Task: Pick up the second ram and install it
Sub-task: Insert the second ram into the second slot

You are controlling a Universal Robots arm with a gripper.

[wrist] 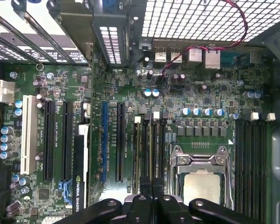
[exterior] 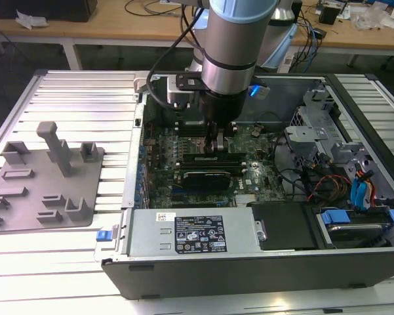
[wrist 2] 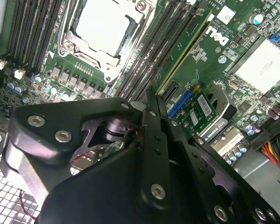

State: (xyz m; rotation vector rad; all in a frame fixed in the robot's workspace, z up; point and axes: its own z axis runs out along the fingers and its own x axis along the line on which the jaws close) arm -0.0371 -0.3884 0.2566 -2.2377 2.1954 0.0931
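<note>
The open computer case (exterior: 354, 125) lies on the table with the green motherboard (exterior: 164, 141) facing up. My gripper (exterior: 217, 146) reaches down into it, fingers closed, at the top edge of a ram stick. The ram stick (wrist 2: 186, 44) stands edge-up in a slot beside the processor socket (wrist 2: 102, 28), its green top edge running away from the fingertips (wrist 2: 150, 100). In the first wrist view the gripper (wrist: 151, 183) is over the slots, where ram sticks (wrist: 156, 144) sit side by side. Whether the tips touch the ram, I cannot tell.
The grey fixture plate (exterior: 46, 190) with upright posts lies on the slatted table at the exterior view's left. Inside the case are the power supply (exterior: 193, 233), a drive cage (exterior: 328, 131) with cables (exterior: 328, 184), and a graphics card (wrist: 81, 163) beside the expansion slots.
</note>
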